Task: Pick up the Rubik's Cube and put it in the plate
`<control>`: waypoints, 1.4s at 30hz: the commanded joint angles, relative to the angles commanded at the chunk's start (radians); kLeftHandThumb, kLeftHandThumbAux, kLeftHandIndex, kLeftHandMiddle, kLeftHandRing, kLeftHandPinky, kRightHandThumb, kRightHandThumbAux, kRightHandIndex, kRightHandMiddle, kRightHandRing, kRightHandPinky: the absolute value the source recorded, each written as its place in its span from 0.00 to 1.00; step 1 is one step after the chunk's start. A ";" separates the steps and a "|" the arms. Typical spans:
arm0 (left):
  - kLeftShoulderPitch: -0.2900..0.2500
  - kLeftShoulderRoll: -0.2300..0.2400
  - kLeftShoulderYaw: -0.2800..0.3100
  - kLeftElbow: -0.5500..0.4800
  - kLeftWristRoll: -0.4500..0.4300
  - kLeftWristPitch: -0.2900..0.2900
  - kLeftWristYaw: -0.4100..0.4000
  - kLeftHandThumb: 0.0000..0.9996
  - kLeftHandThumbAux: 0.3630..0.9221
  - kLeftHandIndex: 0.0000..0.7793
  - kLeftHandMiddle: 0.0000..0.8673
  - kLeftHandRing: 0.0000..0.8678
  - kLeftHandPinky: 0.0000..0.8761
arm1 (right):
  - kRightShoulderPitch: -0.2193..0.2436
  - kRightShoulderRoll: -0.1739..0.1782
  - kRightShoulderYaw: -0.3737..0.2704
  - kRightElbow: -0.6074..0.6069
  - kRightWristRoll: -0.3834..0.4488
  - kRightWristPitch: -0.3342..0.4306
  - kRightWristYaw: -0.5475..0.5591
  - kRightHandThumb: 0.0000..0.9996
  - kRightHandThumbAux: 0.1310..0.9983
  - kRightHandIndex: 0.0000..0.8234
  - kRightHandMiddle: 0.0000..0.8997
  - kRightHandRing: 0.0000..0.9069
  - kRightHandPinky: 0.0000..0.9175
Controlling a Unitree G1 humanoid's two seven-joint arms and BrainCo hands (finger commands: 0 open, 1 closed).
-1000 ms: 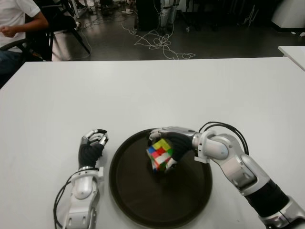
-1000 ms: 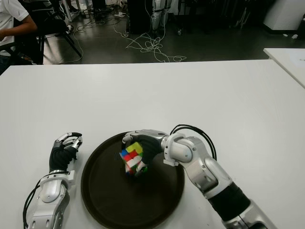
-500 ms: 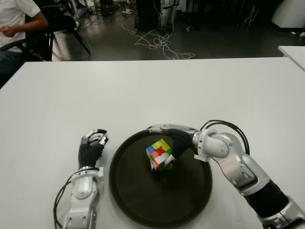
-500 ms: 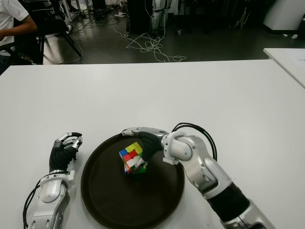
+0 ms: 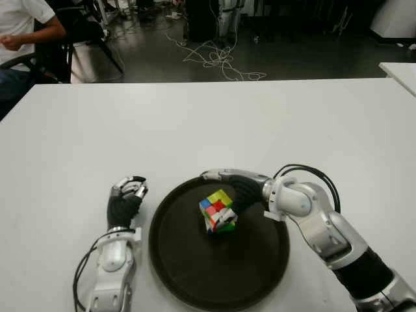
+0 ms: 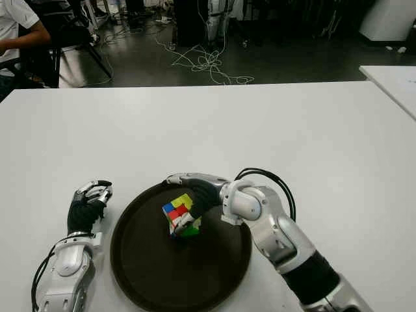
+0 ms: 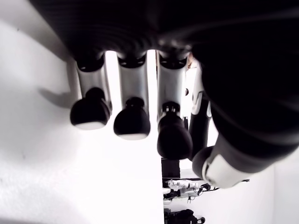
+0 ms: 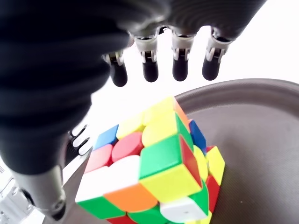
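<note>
The Rubik's Cube sits flat inside the dark round plate, a little behind its middle. My right hand reaches over the plate's far right rim, just behind and to the right of the cube. In the right wrist view its fingers are stretched out straight past the cube and do not hold it. My left hand shows to the left of the plate with its fingers curled and nothing in them.
The white table spreads wide behind and to both sides of the plate. A seated person is at the far left beyond the table. Cables lie on the dark floor, and another white table's corner shows at the right.
A second ago my right hand held the cube just above the plate. It has set the cube down and straightened its fingers off it. The left hand has not moved.
</note>
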 joint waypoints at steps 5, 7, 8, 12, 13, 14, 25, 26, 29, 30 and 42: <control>0.000 -0.003 0.001 -0.003 0.000 0.007 0.004 0.71 0.61 0.57 0.94 0.95 0.94 | -0.003 -0.002 0.004 0.002 -0.002 0.000 0.002 0.00 0.60 0.00 0.00 0.00 0.00; 0.000 -0.004 0.002 -0.005 0.001 0.010 0.007 0.71 0.61 0.57 0.94 0.95 0.94 | -0.003 -0.005 0.003 -0.001 -0.002 -0.003 0.000 0.00 0.60 0.00 0.00 0.00 0.00; 0.000 -0.004 0.002 -0.005 0.001 0.010 0.007 0.71 0.61 0.57 0.94 0.95 0.95 | -0.004 -0.005 0.002 -0.003 -0.002 -0.002 0.001 0.00 0.60 0.00 0.00 0.00 0.00; 0.000 -0.004 0.001 -0.005 0.000 0.007 0.005 0.71 0.61 0.57 0.94 0.96 0.94 | -0.007 -0.006 0.003 -0.003 -0.008 0.002 0.000 0.00 0.61 0.00 0.00 0.00 0.00; 0.000 -0.003 0.001 -0.004 0.000 0.006 0.004 0.71 0.61 0.57 0.94 0.96 0.94 | -0.008 -0.006 0.005 -0.003 -0.014 0.004 -0.002 0.00 0.61 0.00 0.00 0.00 0.00; 0.000 -0.003 0.001 -0.005 -0.001 0.005 0.002 0.71 0.61 0.57 0.94 0.96 0.94 | -0.010 -0.007 0.003 -0.003 -0.017 0.004 -0.005 0.00 0.61 0.00 0.00 0.00 0.00; 0.002 -0.020 0.005 -0.013 -0.007 0.013 0.018 0.71 0.61 0.57 0.94 0.96 0.96 | 0.061 0.022 -0.148 -0.012 0.030 -0.129 -0.248 0.00 0.62 0.00 0.00 0.00 0.00; 0.002 -0.020 0.006 -0.012 -0.009 0.012 0.018 0.71 0.61 0.57 0.94 0.96 0.96 | 0.063 0.028 -0.168 -0.007 0.038 -0.147 -0.280 0.00 0.63 0.00 0.00 0.00 0.00; 0.002 -0.020 0.006 -0.008 -0.013 0.005 0.014 0.71 0.61 0.57 0.94 0.96 0.95 | 0.074 0.064 -0.236 0.045 0.068 -0.234 -0.418 0.00 0.64 0.00 0.00 0.00 0.00; 0.002 -0.020 0.005 -0.007 -0.013 0.003 0.013 0.71 0.61 0.57 0.94 0.96 0.95 | 0.076 0.073 -0.251 0.061 0.076 -0.261 -0.453 0.00 0.64 0.00 0.00 0.00 0.00; -0.003 -0.002 0.000 0.013 -0.005 -0.004 -0.001 0.71 0.61 0.57 0.93 0.95 0.93 | 0.103 0.080 -0.436 0.207 0.154 -0.551 -0.726 0.00 0.69 0.00 0.00 0.00 0.03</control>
